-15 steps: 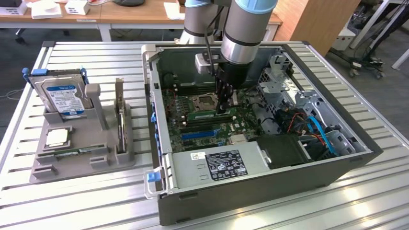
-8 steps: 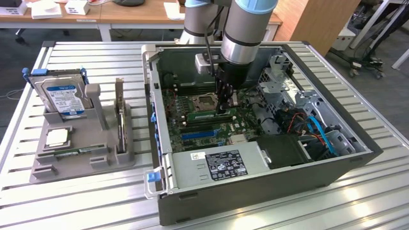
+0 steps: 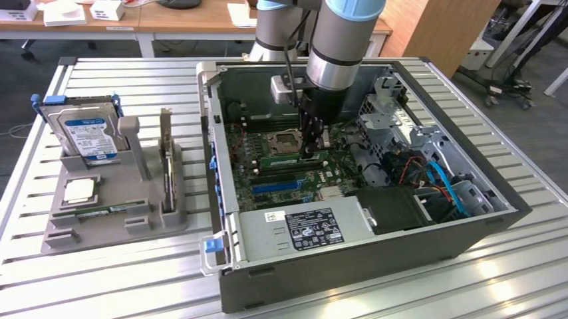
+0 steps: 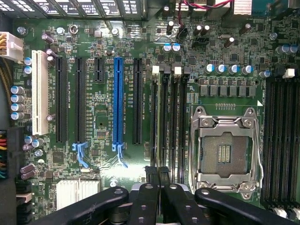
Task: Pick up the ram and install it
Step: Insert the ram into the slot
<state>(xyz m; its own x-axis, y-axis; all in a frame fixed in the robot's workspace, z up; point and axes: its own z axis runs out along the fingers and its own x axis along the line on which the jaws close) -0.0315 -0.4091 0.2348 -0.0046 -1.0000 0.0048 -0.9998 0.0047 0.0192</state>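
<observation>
A thin green ram [image 3: 279, 160] stands on edge in a memory slot just beside the CPU socket [image 3: 286, 141], inside the open computer case [image 3: 355, 266]. My gripper [image 3: 309, 154] points straight down at the end of that stick, and I cannot tell whether it touches it. In the wrist view the gripper [image 4: 158, 171] has its two black fingertips nearly together, directly over the row of black memory slots [image 4: 168, 126] next to the CPU socket [image 4: 225, 150]. The thin edge of the stick shows between the fingertips. Another green ram stick [image 3: 100, 211] lies in the grey holder [image 3: 116, 222] outside the case.
The grey holder on the exterior view's left also carries a hard drive [image 3: 84, 133] and an upright expansion card [image 3: 166, 156]. Inside the case are a power supply [image 3: 302, 229], drive cages and cables [image 3: 443, 183]. A blue slot [image 4: 117, 101] and black expansion slots lie beside the memory slots.
</observation>
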